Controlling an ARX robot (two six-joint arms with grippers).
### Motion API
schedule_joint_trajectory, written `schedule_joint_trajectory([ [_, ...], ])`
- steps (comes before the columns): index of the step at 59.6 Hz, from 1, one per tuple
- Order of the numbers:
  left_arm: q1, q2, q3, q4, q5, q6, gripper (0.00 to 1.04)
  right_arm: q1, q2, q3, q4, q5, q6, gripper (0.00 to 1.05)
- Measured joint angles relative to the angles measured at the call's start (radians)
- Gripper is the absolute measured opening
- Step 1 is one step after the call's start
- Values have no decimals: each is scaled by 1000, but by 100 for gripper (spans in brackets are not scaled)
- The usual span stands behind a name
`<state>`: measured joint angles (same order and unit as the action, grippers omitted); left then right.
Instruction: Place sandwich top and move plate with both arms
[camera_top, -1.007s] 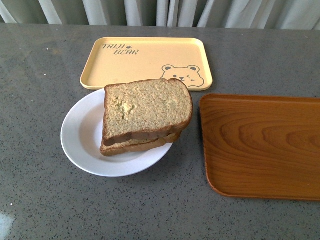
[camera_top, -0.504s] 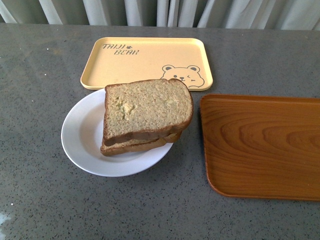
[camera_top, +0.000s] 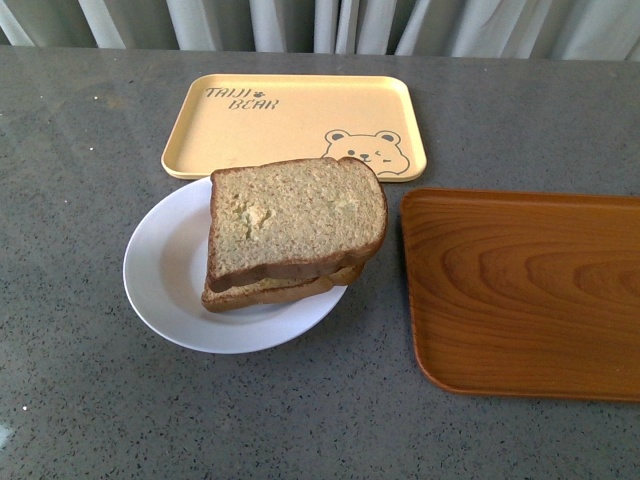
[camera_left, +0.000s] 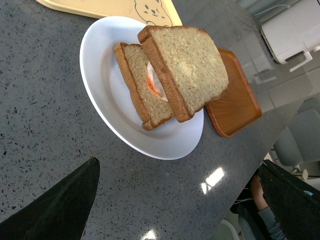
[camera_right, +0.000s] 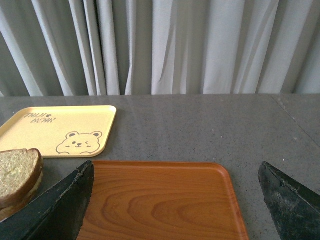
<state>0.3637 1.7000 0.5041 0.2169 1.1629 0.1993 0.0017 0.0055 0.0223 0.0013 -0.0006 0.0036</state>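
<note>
The sandwich top (camera_top: 295, 215), a brown slice with a pale dented patch, lies skewed on a lower bread slice (camera_top: 270, 292) on the white plate (camera_top: 165, 265). In the left wrist view the sandwich top (camera_left: 187, 67) covers white and orange filling on the lower slice (camera_left: 137, 75), on the plate (camera_left: 105, 75). My left gripper (camera_left: 180, 187) is open over bare counter, short of the plate's rim. My right gripper (camera_right: 175, 192) is open above the wooden tray (camera_right: 160, 200), and the sandwich (camera_right: 17, 175) shows at that view's edge. Neither arm shows in the front view.
A yellow bear-printed tray (camera_top: 290, 120) lies just behind the plate, touching or nearly touching its rim. The brown wooden tray (camera_top: 525, 290) lies right of the plate with a narrow gap. Grey curtains (camera_right: 160, 45) hang behind the grey speckled counter (camera_top: 80, 400).
</note>
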Motion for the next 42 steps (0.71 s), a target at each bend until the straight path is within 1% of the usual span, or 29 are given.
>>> schedule_joint_trajectory([
  [9, 1, 81, 69, 21, -22, -47, 96, 0, 0, 0, 0, 0, 0, 96],
  [15, 1, 135, 107, 100, -34, -147, 96, 0, 0, 0, 0, 0, 0, 96],
  [22, 0, 202, 135, 174, -42, -220, 96, 0, 0, 0, 0, 0, 0, 96],
  [42, -40, 316, 196, 211, -91, -315, 96, 0, 0, 0, 0, 0, 0, 96],
])
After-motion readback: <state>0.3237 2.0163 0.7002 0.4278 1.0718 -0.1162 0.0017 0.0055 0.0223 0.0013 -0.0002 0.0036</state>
